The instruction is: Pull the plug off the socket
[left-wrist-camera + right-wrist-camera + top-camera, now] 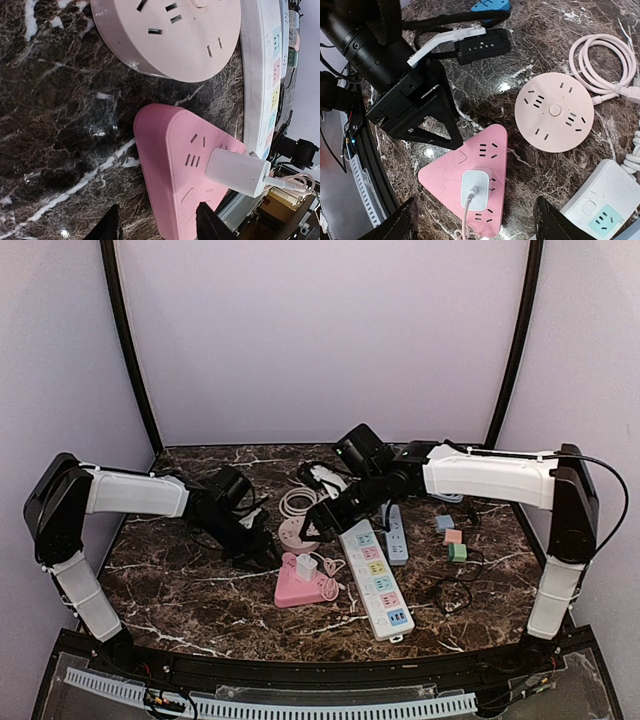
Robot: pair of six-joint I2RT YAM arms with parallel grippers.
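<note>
The white plug [476, 192] sits in the pink triangular socket [440, 175], mid-desk [180, 600] toward the near edge. Your right gripper [476, 212] hangs above it, fingers wide apart. Your left gripper [157, 222] has its fingers apart too, at the socket's corner.

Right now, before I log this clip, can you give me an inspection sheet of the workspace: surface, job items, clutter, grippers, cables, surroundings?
Surface: dark marble table, white-veined.
Job's things: white plug seated in the pink triangular socket, not yet pulled.
Clutter: round socket, long white strip, grey strip, small coloured blocks.
Grippers: left gripper jaws apart, straddling the triangular socket's edge; right gripper open, a finger on either side of the plug, clear of it.
Cables: coiled pink cable beside the round socket; black cable loose on the right.
Surroundings: plain pale walls, black frame posts.
</note>
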